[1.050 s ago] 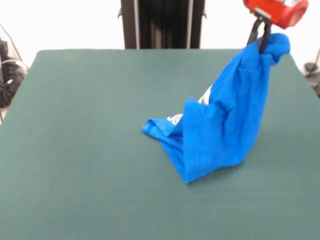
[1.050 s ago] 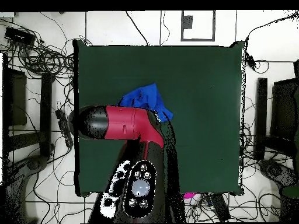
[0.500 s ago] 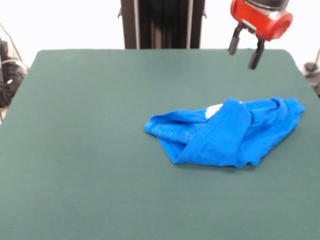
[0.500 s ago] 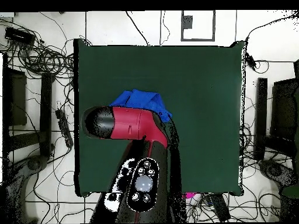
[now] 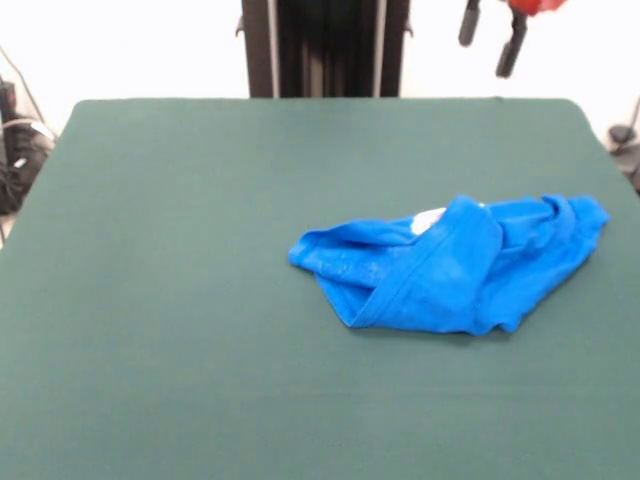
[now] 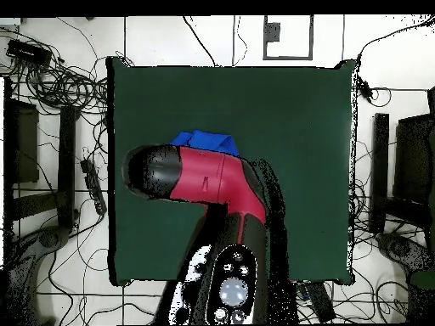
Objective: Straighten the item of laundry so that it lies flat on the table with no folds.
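The item of laundry (image 5: pixel 450 268), a bright blue shirt, lies crumpled on the dark green table (image 5: pixel 180 300), right of centre in the front view. It is folded over itself, with a small patch of white print showing at its top. My gripper (image 5: pixel 490 40) hangs open and empty high above the table's right side, well clear of the cloth. In the overhead view the red arm covers most of the shirt (image 6: pixel 204 141), and only a blue strip shows past it.
Cables and dark equipment (image 6: pixel 51 76) lie on the floor around the table in the overhead view. The robot's dark pedestal (image 5: pixel 325 48) stands behind the table's far edge.
A second ago the gripper held the shirt lifted by one end. It let go, the shirt dropped into a crumpled heap, and the open gripper has risen higher.
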